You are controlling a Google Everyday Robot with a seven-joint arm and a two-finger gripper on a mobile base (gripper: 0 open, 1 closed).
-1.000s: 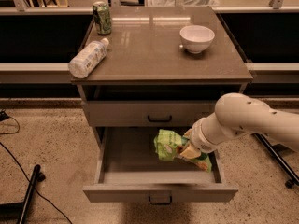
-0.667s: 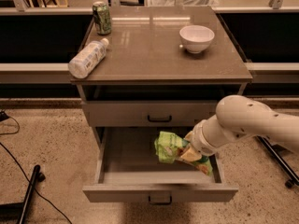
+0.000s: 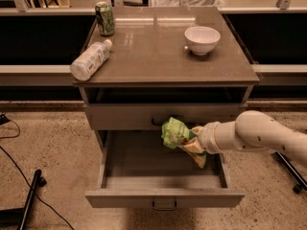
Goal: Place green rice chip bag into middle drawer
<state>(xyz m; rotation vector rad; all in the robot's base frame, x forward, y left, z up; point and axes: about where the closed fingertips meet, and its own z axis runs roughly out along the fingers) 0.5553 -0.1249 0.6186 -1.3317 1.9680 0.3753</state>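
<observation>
Most of the job looks done: the middle drawer (image 3: pixel 144 164) stands pulled open and bare inside. The gripper (image 3: pixel 195 143) is over its right half, clenched on the green rice chip bag (image 3: pixel 175 131), which hangs above the drawer floor, not yet let go. Beyond, the worktop (image 3: pixel 153 56) carries a toppled plastic bottle (image 3: pixel 89 60), a white bowl (image 3: pixel 202 39) and a green can (image 3: pixel 104 18).
</observation>
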